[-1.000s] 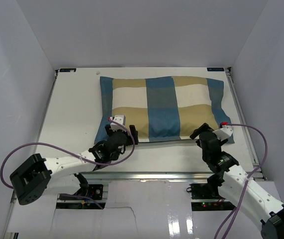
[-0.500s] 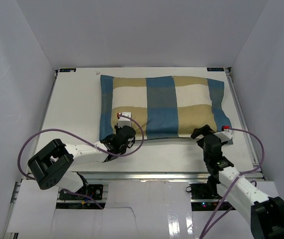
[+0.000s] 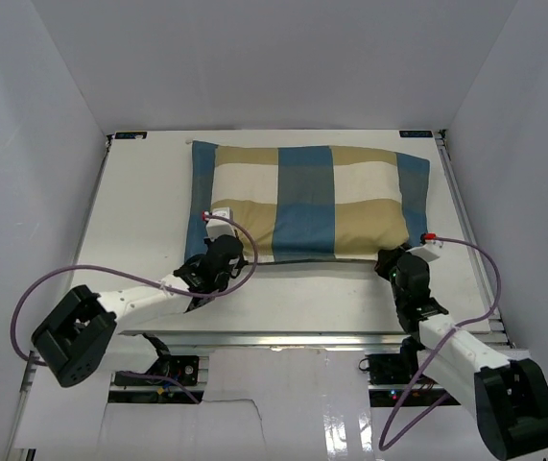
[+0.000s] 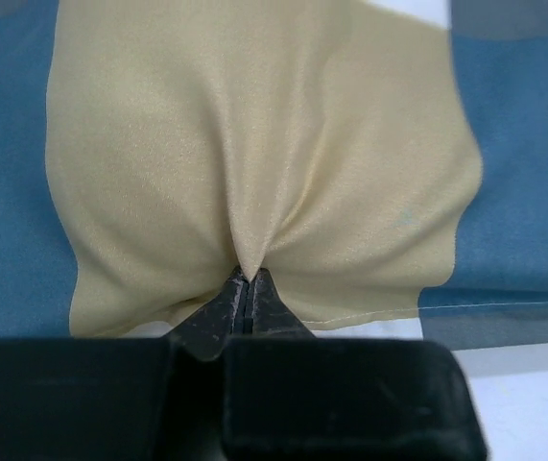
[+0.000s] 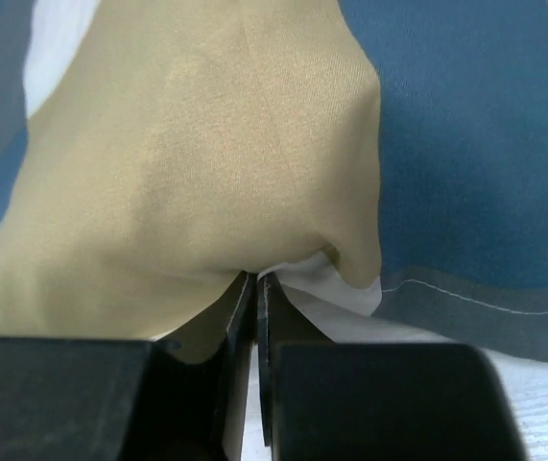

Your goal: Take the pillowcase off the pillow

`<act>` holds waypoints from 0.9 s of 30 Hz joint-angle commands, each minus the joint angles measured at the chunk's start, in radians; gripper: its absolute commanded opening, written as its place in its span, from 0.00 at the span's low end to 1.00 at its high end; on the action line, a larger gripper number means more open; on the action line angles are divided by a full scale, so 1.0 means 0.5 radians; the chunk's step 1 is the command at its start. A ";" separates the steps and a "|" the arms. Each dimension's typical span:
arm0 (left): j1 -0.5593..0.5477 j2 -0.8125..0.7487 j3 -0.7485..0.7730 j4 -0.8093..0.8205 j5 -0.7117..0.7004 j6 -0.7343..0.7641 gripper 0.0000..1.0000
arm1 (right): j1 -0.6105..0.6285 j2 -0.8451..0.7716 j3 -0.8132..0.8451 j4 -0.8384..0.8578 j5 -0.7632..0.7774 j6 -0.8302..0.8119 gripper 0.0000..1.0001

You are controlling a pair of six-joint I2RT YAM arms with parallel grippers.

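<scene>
Left tool [image 4: 246, 291]: closed to a slit, with tan cloth of the case [image 3: 307, 197] pinched between the tips at the near left hem. Folds fan out from the bite. I cannot tell whether any pillow is caught with the cloth.

Right tool [image 5: 255, 286]: also closed, biting the near right hem where tan meets blue. A white sliver sits just beside the tips. It may be pillow or a cream block; I cannot say which.

Case: lies flat on the far half of the counter [image 3: 139, 192], its long side towards me, plump and full.

Pillow: inside the case and hidden from the overhead camera.

Progress, by my reckoning: both grips are made and nothing is stripped yet. The whole pull-off remains, and I cannot make out where the opening is.

Edges and room:
- Near: a narrow band of bare counter lies between the hem and the arm bases, so I have little room to draw back.
- Left: a broad bare stretch runs to the wall, the best room there is.
- Right: the case ends near the counter's edge, with the wall close beyond.
- Far: a short strip lies before the back wall.
</scene>
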 commanded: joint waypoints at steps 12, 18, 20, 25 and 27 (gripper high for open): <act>-0.076 -0.913 1.029 -0.656 0.667 -0.083 0.00 | -0.011 -0.820 1.202 -0.958 -0.038 -0.333 0.08; -0.076 -0.658 1.449 -0.826 0.422 0.083 0.00 | -0.011 -0.462 1.656 -0.991 -0.035 -0.489 0.08; -0.076 -0.607 1.470 -0.740 0.297 0.206 0.00 | -0.011 -0.260 1.822 -0.979 -0.105 -0.526 0.08; 0.003 -0.266 1.526 -0.746 -0.056 0.467 0.00 | -0.011 0.158 2.028 -0.991 -0.207 -0.554 0.08; 0.162 -0.076 1.449 -0.736 -0.008 0.461 0.00 | -0.011 0.330 2.000 -0.979 -0.278 -0.545 0.08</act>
